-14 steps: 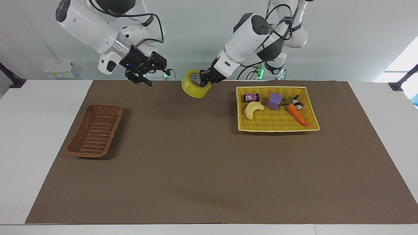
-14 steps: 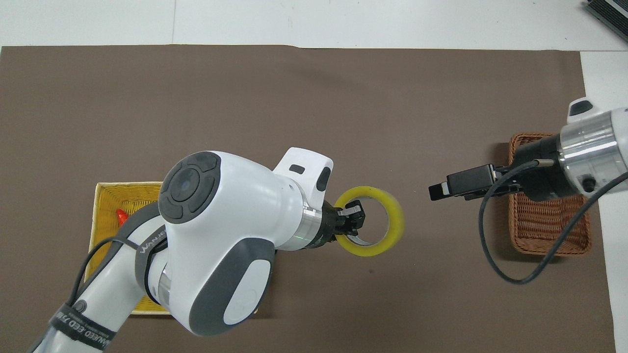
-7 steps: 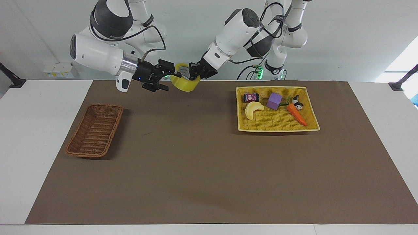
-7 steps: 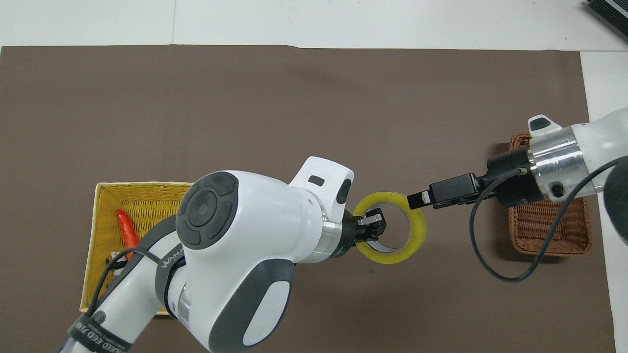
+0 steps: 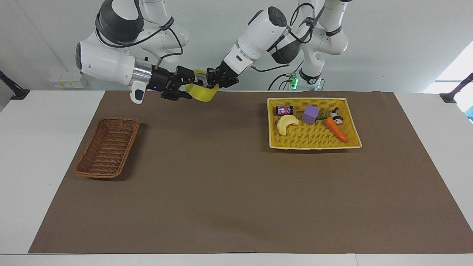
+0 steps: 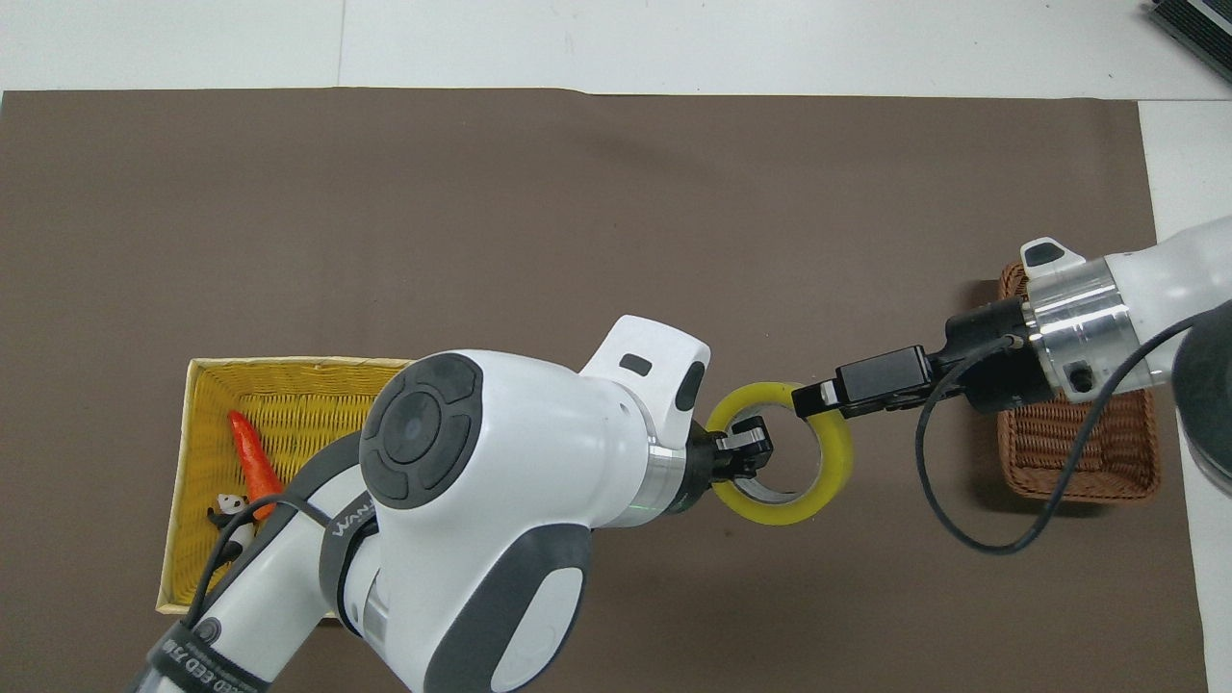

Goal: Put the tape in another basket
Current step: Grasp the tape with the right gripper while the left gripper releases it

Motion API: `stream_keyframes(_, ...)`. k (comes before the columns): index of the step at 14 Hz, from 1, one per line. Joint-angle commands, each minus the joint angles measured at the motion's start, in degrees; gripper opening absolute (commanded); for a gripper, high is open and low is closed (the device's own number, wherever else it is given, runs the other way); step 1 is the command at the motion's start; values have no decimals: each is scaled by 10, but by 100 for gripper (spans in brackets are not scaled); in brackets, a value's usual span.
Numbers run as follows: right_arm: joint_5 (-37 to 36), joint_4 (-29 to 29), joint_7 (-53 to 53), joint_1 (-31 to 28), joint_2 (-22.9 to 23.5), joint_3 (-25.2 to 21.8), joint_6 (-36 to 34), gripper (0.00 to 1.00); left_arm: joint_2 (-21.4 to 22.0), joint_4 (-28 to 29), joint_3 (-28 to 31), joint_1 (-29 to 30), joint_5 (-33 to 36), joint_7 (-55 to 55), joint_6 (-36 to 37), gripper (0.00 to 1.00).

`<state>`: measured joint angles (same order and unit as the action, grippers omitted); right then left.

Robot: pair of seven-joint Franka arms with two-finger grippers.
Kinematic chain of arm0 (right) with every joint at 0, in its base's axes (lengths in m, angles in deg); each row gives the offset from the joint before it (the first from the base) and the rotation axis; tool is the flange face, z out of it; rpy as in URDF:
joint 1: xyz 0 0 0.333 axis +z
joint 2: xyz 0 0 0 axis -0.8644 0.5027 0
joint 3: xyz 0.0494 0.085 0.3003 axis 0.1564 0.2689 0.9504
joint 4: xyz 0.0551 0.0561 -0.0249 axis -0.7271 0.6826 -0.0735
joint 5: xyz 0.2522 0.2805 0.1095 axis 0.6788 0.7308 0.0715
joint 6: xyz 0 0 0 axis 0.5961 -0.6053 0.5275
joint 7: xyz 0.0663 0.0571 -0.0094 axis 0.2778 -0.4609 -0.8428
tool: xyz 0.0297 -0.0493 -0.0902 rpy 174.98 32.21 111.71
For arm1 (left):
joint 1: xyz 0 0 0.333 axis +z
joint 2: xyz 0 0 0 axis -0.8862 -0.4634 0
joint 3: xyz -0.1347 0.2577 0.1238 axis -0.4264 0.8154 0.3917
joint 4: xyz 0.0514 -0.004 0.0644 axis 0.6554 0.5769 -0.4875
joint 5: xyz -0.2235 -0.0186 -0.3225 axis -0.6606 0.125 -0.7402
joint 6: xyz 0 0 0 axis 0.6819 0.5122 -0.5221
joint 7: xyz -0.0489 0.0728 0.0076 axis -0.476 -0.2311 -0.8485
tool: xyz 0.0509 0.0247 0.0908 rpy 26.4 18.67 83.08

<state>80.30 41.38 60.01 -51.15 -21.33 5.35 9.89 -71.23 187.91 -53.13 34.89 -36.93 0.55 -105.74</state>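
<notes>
The yellow tape (image 5: 203, 95) hangs in the air over the brown mat, between the two baskets and at the robots' edge of the mat. My left gripper (image 5: 213, 79) is shut on its rim, one finger inside the ring, as the overhead view (image 6: 746, 452) shows. My right gripper (image 5: 187, 84) has come to the rim facing the left gripper's hold, and its fingers stand apart around that rim (image 6: 813, 397). The tape ring (image 6: 833, 472) lies nearly flat. The dark-brown wicker basket (image 5: 107, 147) stands empty at the right arm's end of the table (image 6: 1078, 452).
A flat yellow tray basket (image 5: 314, 145) at the left arm's end holds a carrot (image 5: 336, 129), a purple block (image 5: 310, 113), a small can (image 5: 283, 110), a cream crescent toy (image 5: 286, 123) and a panda figure (image 5: 336, 116). The left arm hides part of the tray (image 6: 192, 481) from above.
My left gripper carried the tape up and toward the right arm. My right gripper swung in from over the brown basket and now has its fingers at the tape's rim.
</notes>
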Motion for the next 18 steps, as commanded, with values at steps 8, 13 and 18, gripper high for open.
stream_keyframes(8,-8,-4,31,-14,7,0,-21,0,49,5,16,10,-13,13,-12,100)
stream_keyframes(13,-35,-5,-10,-61,8,-3,-31,0,79,3,19,115,-2,6,112,100)
stream_keyframes(18,-71,-25,-32,-150,37,-3,-43,0,72,3,18,227,25,9,155,100)
